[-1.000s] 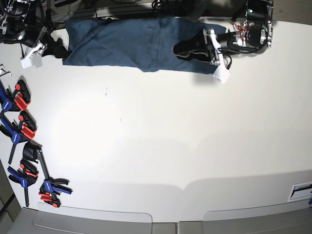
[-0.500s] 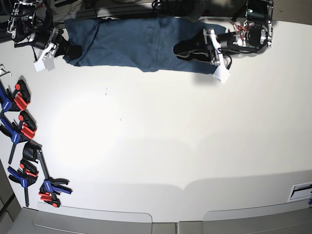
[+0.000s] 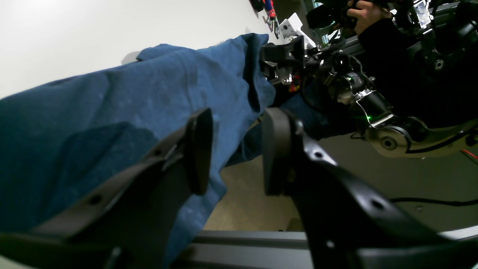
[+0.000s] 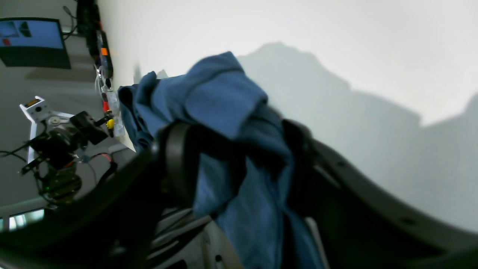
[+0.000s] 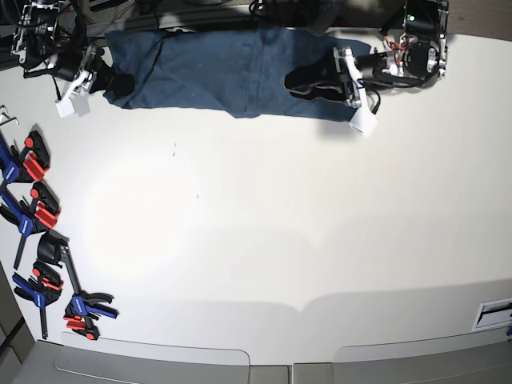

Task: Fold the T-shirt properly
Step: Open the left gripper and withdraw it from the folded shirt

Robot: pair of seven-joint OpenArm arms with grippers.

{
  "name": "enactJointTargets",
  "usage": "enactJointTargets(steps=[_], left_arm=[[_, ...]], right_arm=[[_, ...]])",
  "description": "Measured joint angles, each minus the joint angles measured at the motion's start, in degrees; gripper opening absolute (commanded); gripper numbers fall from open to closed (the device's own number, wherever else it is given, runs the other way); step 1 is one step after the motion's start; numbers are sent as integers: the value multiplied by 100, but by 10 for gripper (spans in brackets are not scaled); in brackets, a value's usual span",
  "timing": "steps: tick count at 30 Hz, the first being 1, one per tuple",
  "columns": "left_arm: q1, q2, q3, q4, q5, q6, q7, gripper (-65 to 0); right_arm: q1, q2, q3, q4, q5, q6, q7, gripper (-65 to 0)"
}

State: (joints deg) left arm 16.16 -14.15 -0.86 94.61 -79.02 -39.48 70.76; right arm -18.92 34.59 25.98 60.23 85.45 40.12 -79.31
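Table [image 5: 280, 240], white and wide, is filling most of the base view, with the T-shirt [image 5: 232, 76] lying stretched along its top edge. Left gripper [image 5: 308, 84], upper right, is reaching in level over the cloth's right end, jaws parted with nothing between them. Right gripper [image 4: 231, 164], upper left, is straddling a bunched fold of cloth, jaws wide; whether it is pinching, I cannot tell. Clamps [image 5: 36, 240] are lying down the left edge.

Open left tool [image 3: 233, 149] over T-shirt [image 3: 112, 119]
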Motion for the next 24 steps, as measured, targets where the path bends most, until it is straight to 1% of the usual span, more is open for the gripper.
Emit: enactJointTargets(steps=[5,8,10,14,16,18,21,22,24], left_arm=[[0,0,-269,0,0,0,2,-443],[0,2,-535,0,0,0,15,-443],[0,-9,-750,0,-2,0,24,-443],[13,-269,-1056,0,0,0,68,-457],[22,-424,-1224,0,2,0,131,-484],[44,-573,-1390,0,105,0,133,-530],[79,-752,-1602,2,791,0,129,-647],[114,-791,-1655,2,999,0,109,-650],[240,-863,-1720,2,1462,0,-142,-650]], right_arm=[[0,2,0,0,-15,0,-46,-564],[0,2,0,0,-13,0,-50,-642],[0,2,0,0,-15,0,-48,-650],[2,2,0,0,-13,0,-50,-650],[2,2,0,0,-15,0,-48,-650],[0,11,0,0,-15,0,-48,-650],[0,50,0,0,-59,-2,-68,-650],[-9,72,0,0,-105,-2,-68,-650],[-17,114,-2,-4,-133,-4,-70,-650]])
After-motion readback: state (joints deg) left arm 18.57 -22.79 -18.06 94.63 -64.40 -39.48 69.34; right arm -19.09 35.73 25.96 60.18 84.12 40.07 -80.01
